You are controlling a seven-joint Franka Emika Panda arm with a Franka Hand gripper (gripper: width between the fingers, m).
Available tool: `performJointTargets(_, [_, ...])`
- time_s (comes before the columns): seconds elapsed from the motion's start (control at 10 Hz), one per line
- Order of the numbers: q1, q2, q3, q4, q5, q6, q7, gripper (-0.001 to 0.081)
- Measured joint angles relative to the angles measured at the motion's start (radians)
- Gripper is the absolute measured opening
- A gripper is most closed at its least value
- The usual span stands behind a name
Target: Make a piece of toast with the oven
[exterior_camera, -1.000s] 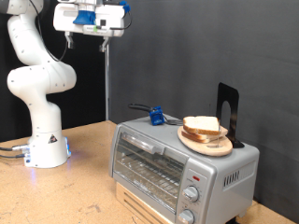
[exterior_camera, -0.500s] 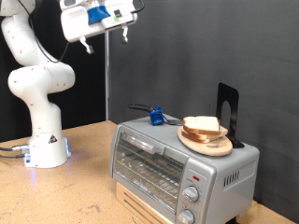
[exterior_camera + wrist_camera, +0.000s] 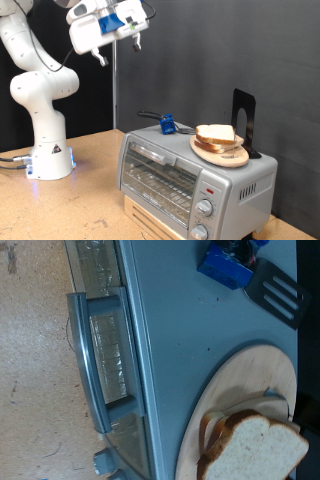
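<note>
One oven point(image 3: 195, 175), one plate point(image 3: 221, 152), two knobs point(image 3: 202, 218).

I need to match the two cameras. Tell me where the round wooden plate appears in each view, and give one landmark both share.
Exterior view: the wooden plate sits on top of the oven, toward the exterior view's right, with bread slices on it.
Wrist view: the plate fills the corner by the bread, on the oven's grey top.
Shared landmark: the blue object beside the black spatula.
</note>
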Motion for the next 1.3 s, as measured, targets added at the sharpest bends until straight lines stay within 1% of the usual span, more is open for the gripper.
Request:
performJointTargets(0.1, [0.035, 0.062, -0.029, 0.043, 0.006, -0.009, -0.067, 0.0808])
performJointTargets(0.2, [0.029, 0.056, -0.025, 0.039, 0.006, -0.005, -0.040, 0.0808])
performJointTargets(0.4, [0.041, 0.036, -0.046, 0.017, 0.041, -0.010, -0.111, 0.0808])
performJointTargets(0.5, [0.042, 0.039, -0.061, 0.000, 0.043, -0.009, -0.141, 0.0808])
performJointTargets(0.7, [0.039, 0.082, -0.081, -0.033, 0.037, 0.010, -0.157, 0.0808])
performJointTargets(0.9, [0.039, 0.147, -0.103, -0.056, 0.037, 0.097, -0.205, 0.0808])
performJointTargets(1.1, [0.042, 0.203, -0.111, -0.066, 0.038, 0.215, -0.277, 0.0808])
performJointTargets(1.2, [0.044, 0.221, -0.111, -0.068, 0.039, 0.249, -0.302, 0.0808])
performJointTargets(1.3, [0.044, 0.233, -0.111, -0.068, 0.039, 0.259, -0.308, 0.0808])
